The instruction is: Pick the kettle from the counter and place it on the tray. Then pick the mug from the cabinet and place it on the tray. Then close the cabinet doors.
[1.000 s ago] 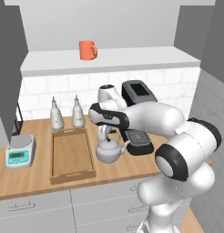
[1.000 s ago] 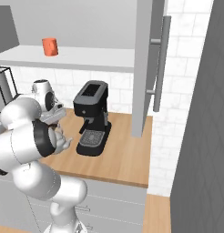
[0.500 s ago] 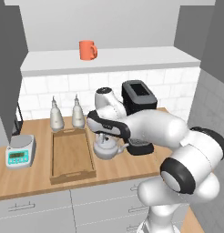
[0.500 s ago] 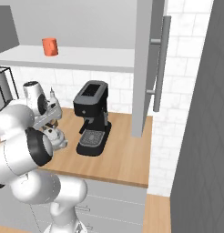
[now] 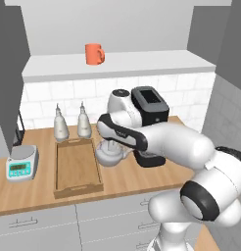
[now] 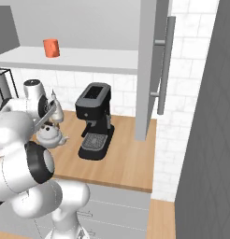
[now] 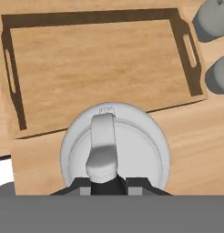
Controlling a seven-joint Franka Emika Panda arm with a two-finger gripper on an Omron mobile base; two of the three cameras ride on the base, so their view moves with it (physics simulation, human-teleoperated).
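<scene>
The fingers (image 7: 104,184) are clamped on the arched handle (image 7: 103,148) of the kettle (image 7: 114,145), which hangs directly under them, lifted off the worktop (image 7: 196,150), just beside the tray's near long rim; the hold is on a narrow smooth bar, so the risk I see is the round body swinging or rolling about that bar while lifted, and the base clipping the raised edge of the tray (image 7: 98,57) if it is carried across too low; a knock there could shove the light tray toward the two bottles (image 7: 214,18) beyond its short end. The kettle is squat, domed, pale grey metal with a slick look; its handle is a curved strap; the tray is flat-grained light wood, rectangular, with slot handles at both short ends; the worktop is similar warm wood. Far above the fingers, the orange-red mug (image 5: 94,53) stands on the cabinet (image 5: 117,66) shelf, doors open.
</scene>
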